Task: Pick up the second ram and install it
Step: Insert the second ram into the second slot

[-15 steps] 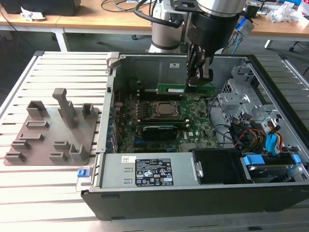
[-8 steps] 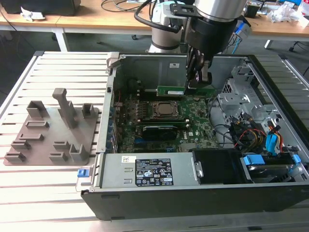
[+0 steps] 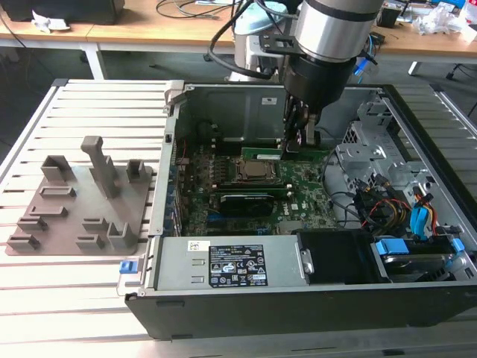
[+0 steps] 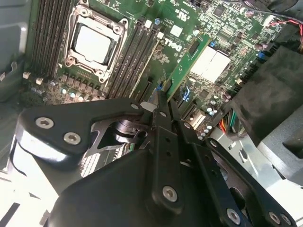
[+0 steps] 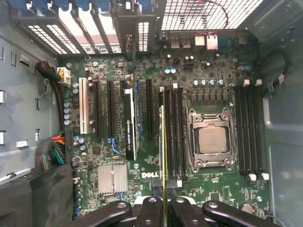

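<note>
The second ram [image 4: 196, 61] is a narrow green stick with a white label, and my gripper [image 4: 163, 101] is shut on one end of it. In the first wrist view the second ram [image 5: 163, 151] appears edge-on, running away from the gripper [image 5: 164, 202] over the black memory slots [image 5: 176, 137] beside the CPU socket [image 5: 211, 140]. In the exterior view the gripper [image 3: 298, 145] hangs inside the open computer case, and the second ram [image 3: 261, 154] sticks out toward the exterior view's left, above the motherboard [image 3: 305, 194]. I cannot tell whether it touches a slot.
A grey fixture tray [image 3: 82, 201] with upright blocks lies on the slatted table at the exterior view's left. The case walls [image 3: 223, 112] ring the motherboard. A graphics card [image 3: 240, 201], the power supply [image 3: 231, 265] and a drive cage with cables [image 3: 387, 194] crowd the near and right sides.
</note>
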